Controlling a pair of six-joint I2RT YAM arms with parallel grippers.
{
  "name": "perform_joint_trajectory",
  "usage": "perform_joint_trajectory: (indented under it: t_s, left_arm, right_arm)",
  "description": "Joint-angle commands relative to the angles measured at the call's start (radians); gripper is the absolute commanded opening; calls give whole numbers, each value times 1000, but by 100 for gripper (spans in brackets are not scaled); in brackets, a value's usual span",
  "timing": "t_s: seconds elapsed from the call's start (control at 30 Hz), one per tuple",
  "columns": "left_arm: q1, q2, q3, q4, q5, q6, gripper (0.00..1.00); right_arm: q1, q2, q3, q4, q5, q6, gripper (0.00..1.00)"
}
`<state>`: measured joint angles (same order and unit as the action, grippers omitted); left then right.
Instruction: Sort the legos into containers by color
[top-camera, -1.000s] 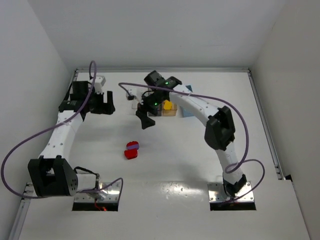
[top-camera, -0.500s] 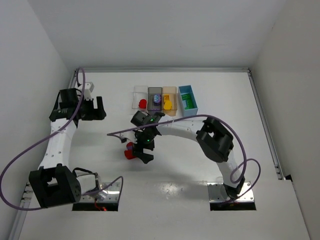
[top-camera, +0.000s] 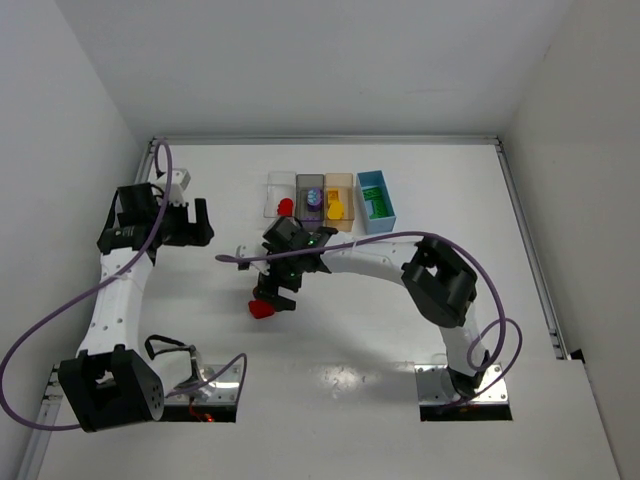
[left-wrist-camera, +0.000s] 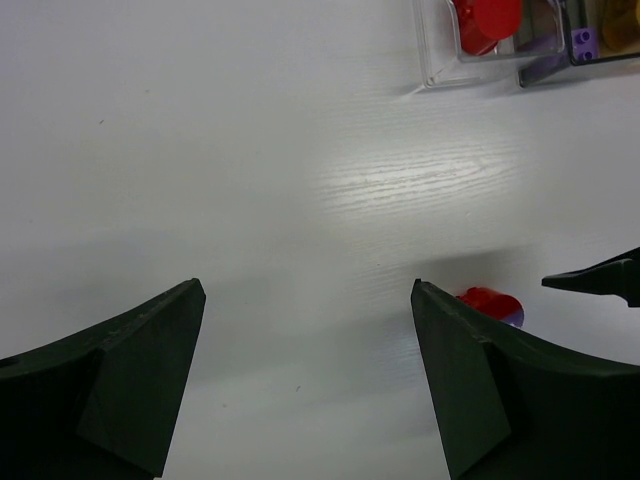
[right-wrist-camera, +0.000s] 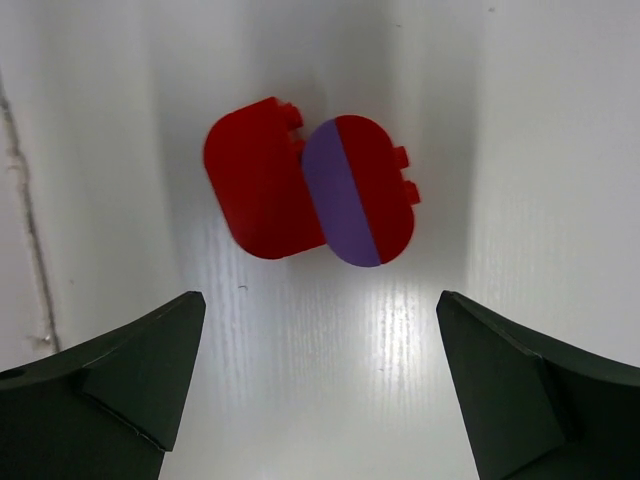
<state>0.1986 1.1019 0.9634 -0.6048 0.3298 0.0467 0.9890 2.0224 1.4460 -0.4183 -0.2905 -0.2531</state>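
- Over the middle of the counter (top-camera: 200, 300): right gripper (right-wrist-camera: 320, 300) spread fully wide, gripping nothing, tilted well off straight down.
- Framed between its fingers: a red brick (right-wrist-camera: 255, 195) touching a red-and-purple brick (right-wrist-camera: 360, 195), both lying on the counter.
- Off to the left: left gripper (left-wrist-camera: 307, 290) also gaping and empty, above bare counter.
- Along the back, side by side:
  - clear bin (top-camera: 280, 185) with a red piece (top-camera: 286, 207)
  - smoky grey bin (top-camera: 310, 182) with a purple piece (top-camera: 314, 198)
  - tan bin (top-camera: 340, 183) with a yellow piece (top-camera: 334, 207)
  - light blue bin (top-camera: 372, 180) with a green piece (top-camera: 377, 205)
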Motion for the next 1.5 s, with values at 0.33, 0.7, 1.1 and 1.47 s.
perform_joint_trajectory:
  t_s: [0.33,0.7,1.1,1.47]
  left_arm:
    - [10,10,-15,17,29,33,91]
    - [10,39,-15,36,94,53,91]
    - [10,78,-6,36,123,53,91]
    - [10,98,-6,45,132,44,91]
  right_arm:
    - [5,9,36,67,-65,-127,100]
    - [-38,-13,-93,130,-124,-409,100]
    - [-96,39,-93,121,-248,-525,100]
    - [-116,122,16,41,-380,-574,100]
